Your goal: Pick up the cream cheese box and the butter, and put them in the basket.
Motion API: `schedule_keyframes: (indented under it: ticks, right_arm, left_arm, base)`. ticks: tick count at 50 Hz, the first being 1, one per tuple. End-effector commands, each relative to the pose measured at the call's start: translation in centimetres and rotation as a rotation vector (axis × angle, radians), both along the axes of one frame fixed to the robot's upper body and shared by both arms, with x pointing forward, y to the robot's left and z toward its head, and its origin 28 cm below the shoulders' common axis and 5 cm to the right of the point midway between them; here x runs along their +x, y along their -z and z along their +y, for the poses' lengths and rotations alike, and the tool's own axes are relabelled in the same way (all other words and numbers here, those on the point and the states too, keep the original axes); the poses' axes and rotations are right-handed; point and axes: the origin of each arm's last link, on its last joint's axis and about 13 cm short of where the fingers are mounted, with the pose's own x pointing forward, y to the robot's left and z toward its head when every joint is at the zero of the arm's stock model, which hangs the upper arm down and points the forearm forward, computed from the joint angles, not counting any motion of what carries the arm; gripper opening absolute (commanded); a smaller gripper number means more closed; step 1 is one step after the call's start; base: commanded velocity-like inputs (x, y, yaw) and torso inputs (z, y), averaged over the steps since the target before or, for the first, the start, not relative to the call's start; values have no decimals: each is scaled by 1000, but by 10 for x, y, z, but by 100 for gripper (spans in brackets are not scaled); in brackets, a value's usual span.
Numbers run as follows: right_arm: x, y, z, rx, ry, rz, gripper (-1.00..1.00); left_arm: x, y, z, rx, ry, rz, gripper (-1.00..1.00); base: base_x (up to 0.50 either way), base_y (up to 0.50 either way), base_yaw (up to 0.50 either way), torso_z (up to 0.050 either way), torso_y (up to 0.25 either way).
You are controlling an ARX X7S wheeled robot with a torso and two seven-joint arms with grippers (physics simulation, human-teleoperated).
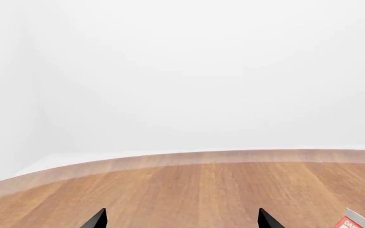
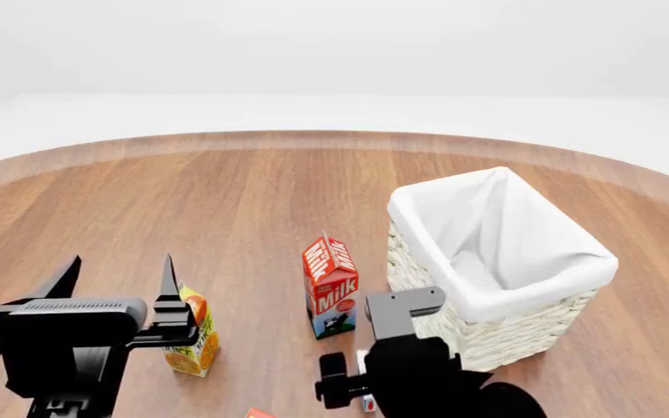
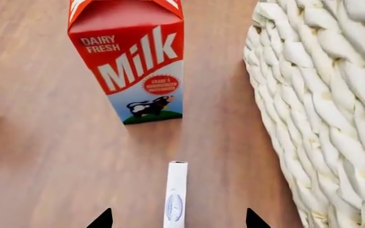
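Head view puts the right hand [image 2: 364,402] nearest, low at the bottom edge, its black arm reaching forward between the milk carton [image 2: 330,286] and the basket [image 2: 500,266]. Just at that hand a small white scrap of the cream cheese box [image 2: 365,403] shows, mostly hidden by the arm. The right wrist view makes it plainer — the cream cheese box [image 3: 175,194] stands on its thin edge on the table [image 3: 43,156], between the two spread fingertips [image 3: 101,219] and touching neither, so the right hand is wide and holds nothing. Beyond the box stands the milk carton [image 3: 131,61], upright; the basket's woven wall [image 3: 322,104] runs alongside.

A red-orange corner at the bottom edge of the head view is probably the butter [image 2: 259,414], though too little shows to be sure.

The left hand [image 2: 119,279] hovers higher, level, fingers pointing away and spread wide, empty, with the orange juice carton [image 2: 192,335] just beside it. Farther off lies bare table [image 2: 253,192].
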Motion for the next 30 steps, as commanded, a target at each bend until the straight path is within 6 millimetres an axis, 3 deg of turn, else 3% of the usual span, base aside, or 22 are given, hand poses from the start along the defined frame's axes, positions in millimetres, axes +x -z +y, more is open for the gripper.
schedule_keyframes:
  ticks: [1, 30]
  right_arm:
    - [1, 11, 0, -19, 1, 25, 100]
    - [-3, 27, 4, -34, -12, 54, 100]
  left_arm:
    - [0, 0, 1, -2, -3, -2, 100]
    - [-1, -1, 0, -1, 2, -4, 100]
  base:
    - [0, 0, 0, 0, 0]
    - [0, 0, 0, 0, 0]
